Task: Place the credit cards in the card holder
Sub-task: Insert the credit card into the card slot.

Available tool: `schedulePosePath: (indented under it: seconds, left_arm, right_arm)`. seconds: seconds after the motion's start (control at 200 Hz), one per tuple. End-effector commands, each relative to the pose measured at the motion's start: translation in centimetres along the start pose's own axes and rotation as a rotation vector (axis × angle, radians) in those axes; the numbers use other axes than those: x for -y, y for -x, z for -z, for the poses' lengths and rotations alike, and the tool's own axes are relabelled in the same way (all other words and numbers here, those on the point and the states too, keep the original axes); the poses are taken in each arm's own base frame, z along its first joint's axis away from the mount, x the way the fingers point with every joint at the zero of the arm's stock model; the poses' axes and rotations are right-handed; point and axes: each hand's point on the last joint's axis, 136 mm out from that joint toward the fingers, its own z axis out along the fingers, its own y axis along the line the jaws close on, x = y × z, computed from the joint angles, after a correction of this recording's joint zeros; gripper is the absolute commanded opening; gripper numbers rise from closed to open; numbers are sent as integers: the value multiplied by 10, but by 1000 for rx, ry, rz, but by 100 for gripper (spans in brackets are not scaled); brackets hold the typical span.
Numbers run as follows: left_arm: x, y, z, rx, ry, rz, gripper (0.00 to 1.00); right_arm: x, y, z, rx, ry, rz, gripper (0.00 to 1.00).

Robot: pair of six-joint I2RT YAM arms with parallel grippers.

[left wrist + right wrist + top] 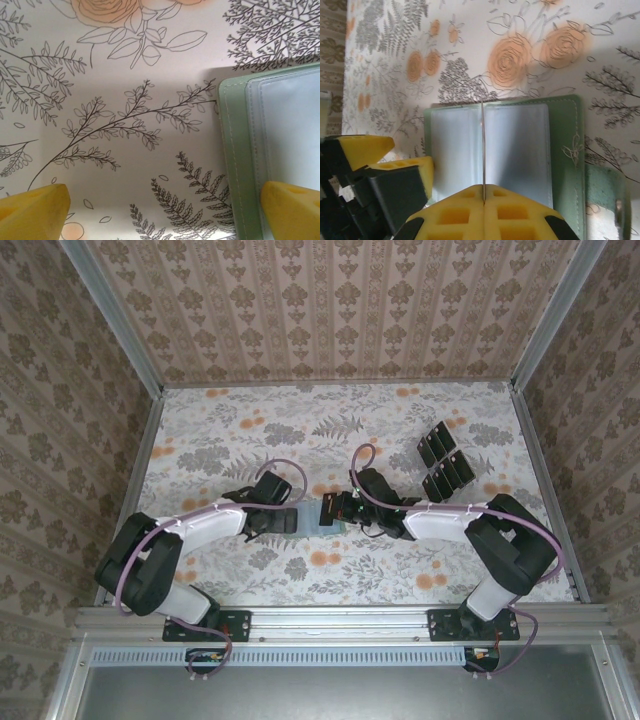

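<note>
The card holder [565, 150] lies open on the floral table top, grey-green with clear plastic pockets [520, 150]. My right gripper [483, 189] is shut on one credit card [483, 145], seen edge-on as a thin line standing over the holder's middle. My left gripper [165, 215] is open, one yellow fingertip [292, 205] over the holder's [240, 165] clear pocket and the other [35, 212] over bare table. From the top, the holder [328, 512] sits between the left gripper [285, 520] and right gripper [345, 510]. Several more black credit cards [445, 462] stand at the back right.
The left gripper's yellow finger [367, 150] sits close beside the holder's left edge in the right wrist view. Patterned walls enclose the table on three sides. Floral table surface [300, 430] stretches behind both grippers.
</note>
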Motion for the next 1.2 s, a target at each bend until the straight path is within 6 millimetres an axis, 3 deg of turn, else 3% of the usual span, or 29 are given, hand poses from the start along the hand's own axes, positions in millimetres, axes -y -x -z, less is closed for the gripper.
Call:
schedulePosePath:
  seconds: [0.0,0.835,1.195]
  left_arm:
    - [-9,-9,-5,-21,48,-31,100]
    - [-11,-12,-7,-25,57,-24,100]
    - [-12,-12,-6,-25,57,-23,100]
  right_arm:
    - [-12,10,1,70,60,3,0]
    - [-6,-9,-25,53,104,-21,0]
    - [-12,-16,-28,25,140,-15,0]
